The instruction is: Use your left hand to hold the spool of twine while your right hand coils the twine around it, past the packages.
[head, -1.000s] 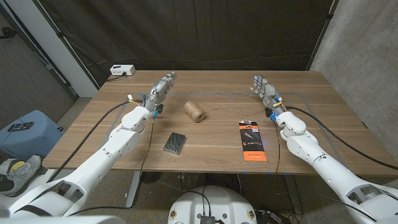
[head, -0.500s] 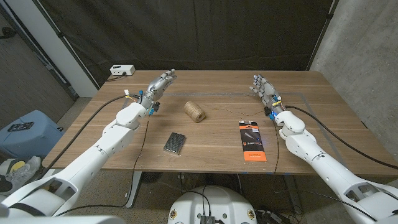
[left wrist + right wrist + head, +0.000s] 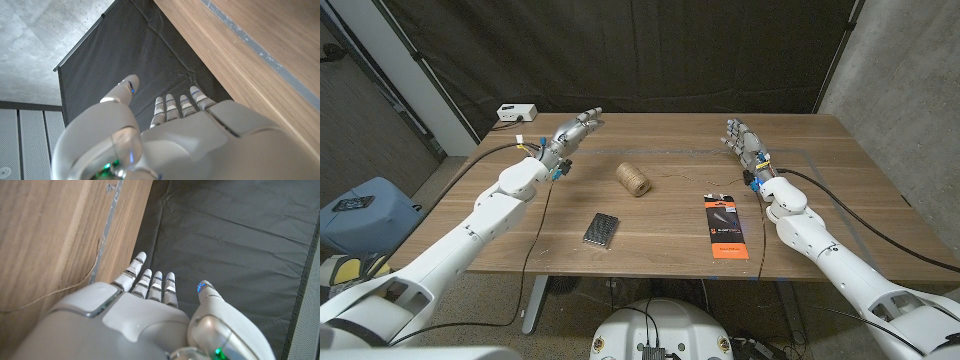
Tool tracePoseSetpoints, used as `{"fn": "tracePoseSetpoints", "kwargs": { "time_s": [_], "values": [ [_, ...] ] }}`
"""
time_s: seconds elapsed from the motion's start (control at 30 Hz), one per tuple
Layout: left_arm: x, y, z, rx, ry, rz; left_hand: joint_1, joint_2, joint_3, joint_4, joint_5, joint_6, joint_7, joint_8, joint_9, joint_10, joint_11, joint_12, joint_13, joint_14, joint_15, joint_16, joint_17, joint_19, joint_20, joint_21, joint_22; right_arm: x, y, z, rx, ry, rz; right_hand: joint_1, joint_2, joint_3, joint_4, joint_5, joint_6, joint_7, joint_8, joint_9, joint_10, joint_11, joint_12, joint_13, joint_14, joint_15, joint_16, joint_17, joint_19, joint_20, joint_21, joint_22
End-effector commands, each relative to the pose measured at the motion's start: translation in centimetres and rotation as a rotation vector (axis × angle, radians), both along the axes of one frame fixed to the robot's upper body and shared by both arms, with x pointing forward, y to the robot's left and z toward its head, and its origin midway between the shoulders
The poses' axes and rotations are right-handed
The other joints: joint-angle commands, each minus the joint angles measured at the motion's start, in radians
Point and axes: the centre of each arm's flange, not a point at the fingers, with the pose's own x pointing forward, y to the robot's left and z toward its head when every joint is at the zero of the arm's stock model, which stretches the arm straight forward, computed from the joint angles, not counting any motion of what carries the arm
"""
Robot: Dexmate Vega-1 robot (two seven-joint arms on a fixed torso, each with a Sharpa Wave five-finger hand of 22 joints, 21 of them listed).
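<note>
A spool of tan twine (image 3: pixel 633 179) lies on the wooden table (image 3: pixel 660 225) near its middle, and a thin loose strand (image 3: pixel 682 178) trails from it toward my right side. My left hand (image 3: pixel 572 132) hovers at the far left, fingers straight and apart, holding nothing, well left of the spool. My right hand (image 3: pixel 744 144) stands at the far right with fingers extended and empty. The strand (image 3: pixel 60 291) runs across the wood beside my right hand (image 3: pixel 145 310) in the right wrist view. My left hand (image 3: pixel 165 125) points past the table's far edge toward the dark curtain.
A dark silvery package (image 3: pixel 602 229) lies in front of the spool. A black and orange package (image 3: pixel 725 226) lies near the front right. A white box (image 3: pixel 516 113) sits at the far left corner. Grey tape lines (image 3: pixel 820 170) mark the table.
My left hand has turned a little but hardly moved from its place, fingers still spread. The right hand, spool and packages have not moved.
</note>
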Motion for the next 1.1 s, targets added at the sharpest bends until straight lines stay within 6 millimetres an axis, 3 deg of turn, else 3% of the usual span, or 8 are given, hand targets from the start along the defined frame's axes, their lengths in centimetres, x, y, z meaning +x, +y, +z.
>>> {"fn": "tracePoseSetpoints", "kwargs": {
  "time_s": [0.03,0.53,0.77,1.1],
  "values": [
    [0.2,0.4,1.7,0.109,-0.027,0.001,0.022,0.002,0.005,-0.003,0.012,-0.001,0.007,0.006,0.003,0.003,0.011,0.004,0.004,0.004,0.007,0.004,0.004,0.01,0.0,-0.004,0.004,0.7,0.3,0.4,0.001,-0.012,0.002,0.004,-0.003,0.008,0.003,0.001,0.004,0.001,0.003,0.002,0.001,0.0,0.002,0.003,0.007,-0.022,0.005,0.0,0.008,-0.038,-0.006,0.003],
    [0.0,0.3,3.1,0.248,-0.035,-0.01,0.054,0.0,0.018,-0.008,0.041,-0.016,0.009,0.005,0.004,0.0,0.006,0.002,0.007,0.007,0.011,0.004,0.005,0.02,0.002,-0.008,0.004,0.9,0.0,0.6,0.007,-0.023,-0.002,0.004,-0.004,0.012,0.002,0.0,0.003,0.001,0.002,0.002,-0.001,0.0,0.001,0.003,0.005,-0.02,0.005,-0.004,0.009,-0.035,-0.013,0.004],
    [-0.2,0.0,3.8,0.332,-0.039,-0.026,0.078,-0.012,0.023,-0.011,0.06,-0.033,0.004,0.003,0.005,-0.016,0.017,-0.003,0.009,-0.002,0.015,0.0,0.006,0.022,0.004,-0.013,0.004,0.7,-0.1,0.7,0.004,-0.031,-0.005,0.003,-0.004,0.013,0.002,-0.001,0.002,0.001,0.001,0.002,-0.003,-0.001,0.001,0.003,0.004,-0.019,0.005,-0.005,0.009,-0.034,-0.016,0.004],
    [-0.4,0.0,5.1,0.456,-0.036,-0.052,0.111,-0.027,0.027,-0.014,0.083,-0.066,0.008,0.0,0.005,-0.033,0.012,-0.007,0.011,-0.017,0.018,-0.002,0.007,0.023,0.005,-0.02,0.004,0.4,-0.1,0.6,0.011,-0.035,-0.016,0.005,-0.005,0.016,0.0,-0.001,0.0,0.003,0.0,0.002,-0.003,0.0,0.001,0.003,0.002,-0.017,0.004,-0.008,0.01,-0.034,-0.02,0.004]
  ]
}}
